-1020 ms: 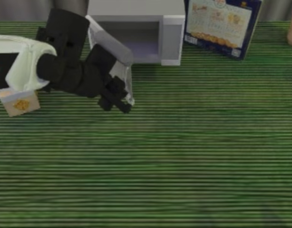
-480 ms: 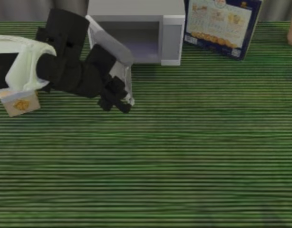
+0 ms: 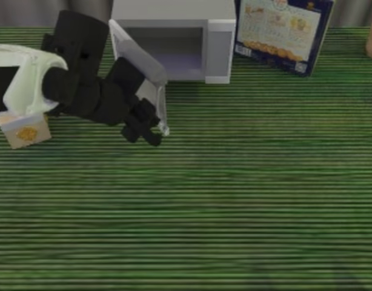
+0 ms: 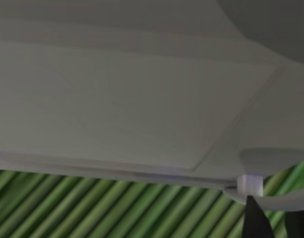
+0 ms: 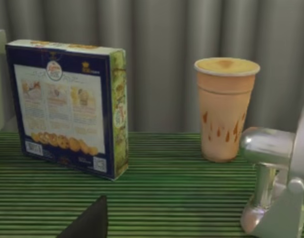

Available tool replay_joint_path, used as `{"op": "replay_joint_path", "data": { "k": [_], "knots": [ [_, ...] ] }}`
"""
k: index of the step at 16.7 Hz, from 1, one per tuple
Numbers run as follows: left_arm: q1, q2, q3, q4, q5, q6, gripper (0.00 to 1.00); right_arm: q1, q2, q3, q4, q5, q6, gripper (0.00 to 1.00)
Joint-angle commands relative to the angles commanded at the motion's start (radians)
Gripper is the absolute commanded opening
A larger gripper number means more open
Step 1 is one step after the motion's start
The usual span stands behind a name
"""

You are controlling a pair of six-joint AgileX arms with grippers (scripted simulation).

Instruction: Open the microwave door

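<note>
Microwave (image 3: 174, 36) sat at the tabletop's (image 3: 234, 200) far edge, its door (image 3: 140, 73) swung wide leftward. Left claw (image 3: 151, 128) was clenched on the door's handle. Only the right wrist view showed the whole cup (image 5: 225, 109).

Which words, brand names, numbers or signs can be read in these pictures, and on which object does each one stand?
No text can be read as words.
Blue printed carton: round logo, text columns and barcode-like patches, all too blurred to read.
Small tan box at the table's left: an orange mark, no readable letters.
Orange cup: darker drip marks only, no lettering.
Microwave and microwave door: no labels visible.
</note>
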Motion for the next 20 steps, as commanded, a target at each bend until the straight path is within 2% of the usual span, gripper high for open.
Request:
{"op": "replay_joint_path", "data": {
  "k": [3,20],
  "knots": [
    [0.015,-0.002,-0.001,-0.012,0.018,0.032,0.0,0.0,0.0,0.0,0.0,0.0,0.0,1.0],
    [0.016,-0.002,-0.001,-0.013,0.018,0.033,0.0,0.0,0.0,0.0,0.0,0.0,0.0,1.0]
  ]
}}
